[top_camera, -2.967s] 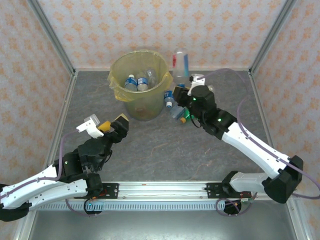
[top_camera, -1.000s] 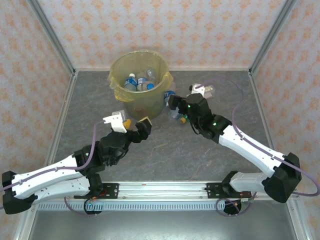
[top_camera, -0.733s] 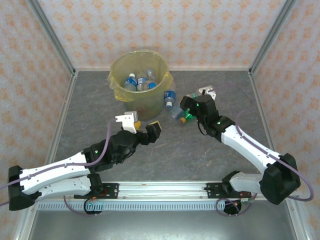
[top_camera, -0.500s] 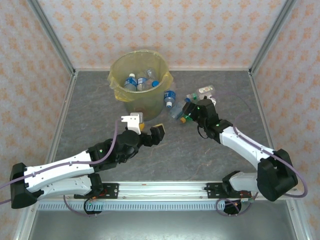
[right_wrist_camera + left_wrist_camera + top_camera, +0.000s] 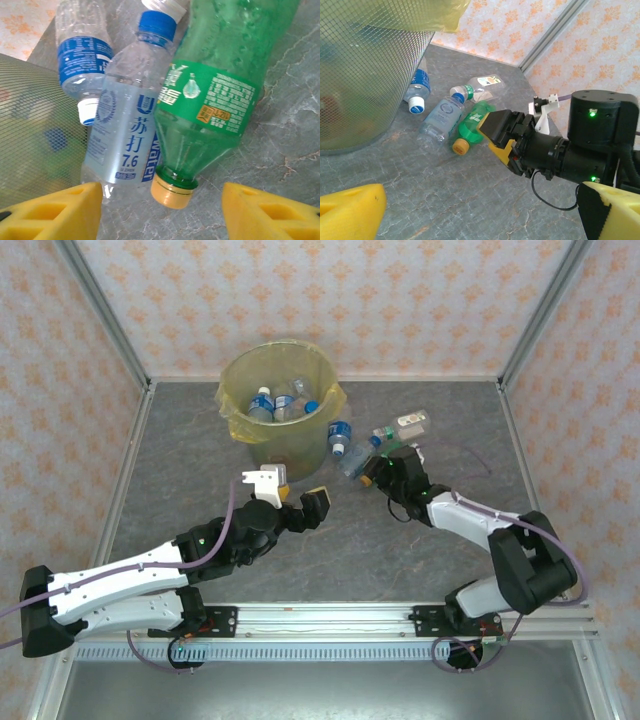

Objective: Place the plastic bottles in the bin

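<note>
Beside the bin [image 5: 285, 445], right gripper [image 5: 160, 215] straddles the green bottle [image 5: 215, 90] at its capped neck, jaws apart, nothing held. Risk: tapered neck squirts out under squeeze, or a finger [image 5: 55, 210] catches the soda-water bottle [image 5: 130, 130] (lying against it); left gripper [image 5: 292, 492] hangs wide open, empty.

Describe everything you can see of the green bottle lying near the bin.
The green bottle is translucent green plastic with an orange-yellow cap screwed on and a green label printed in white with a small orange patch. It looks empty. It lies on its side on the grey table, cap toward the right wrist camera, its side against a clear blue-capped bottle. The yellow fingers of the right end effector flank the cap end without touching it.
</note>
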Tool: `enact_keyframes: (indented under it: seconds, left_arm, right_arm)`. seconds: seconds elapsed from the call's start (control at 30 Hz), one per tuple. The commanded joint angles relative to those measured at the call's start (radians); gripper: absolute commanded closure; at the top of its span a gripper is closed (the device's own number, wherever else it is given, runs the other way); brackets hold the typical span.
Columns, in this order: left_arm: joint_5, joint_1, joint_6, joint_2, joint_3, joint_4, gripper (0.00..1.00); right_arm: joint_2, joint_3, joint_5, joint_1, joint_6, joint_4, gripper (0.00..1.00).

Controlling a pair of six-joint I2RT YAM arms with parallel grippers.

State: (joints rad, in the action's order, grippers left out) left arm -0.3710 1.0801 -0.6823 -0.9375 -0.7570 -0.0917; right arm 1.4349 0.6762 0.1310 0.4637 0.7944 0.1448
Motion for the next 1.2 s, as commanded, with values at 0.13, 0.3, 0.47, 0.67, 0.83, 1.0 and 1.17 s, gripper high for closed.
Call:
enact_keyframes:
  seconds: [0.13,0.3,0.47,0.67,0.83,1.0,1.17]
  left_arm:
    - [0.01,0.007,0.001,0.023,-0.017,0.023,0.01]
    - [0.004,0.006,-0.002,0.036,-0.009,0.01,0.01]
    - [-0.006,0.007,-0.002,0.054,-0.001,0.003,0.01]
    - [-0.015,0.006,-0.001,0.062,0.005,0.001,0.01]
    - [-0.018,0.006,0.002,0.057,0.006,0.0,0.01]
    - [-0.021,0.006,0.004,0.056,0.009,0.004,0.01]
    - [-0.019,0.006,0.004,0.054,0.008,0.006,0.01]
  right_arm:
    - [0.088,0.001,0.017,-0.002,0.049,0.09,0.37]
    - [0.138,0.022,0.005,-0.002,0.05,0.104,0.38]
    - [0.187,0.039,-0.01,-0.001,0.057,0.102,0.39]
    - [0.232,0.056,-0.014,-0.001,0.049,0.112,0.44]
    - [0.243,0.063,-0.026,-0.002,0.036,0.11,0.45]
    - [0.245,0.066,-0.036,-0.001,0.018,0.099,0.46]
    - [0.237,0.074,-0.061,-0.002,-0.001,0.083,0.48]
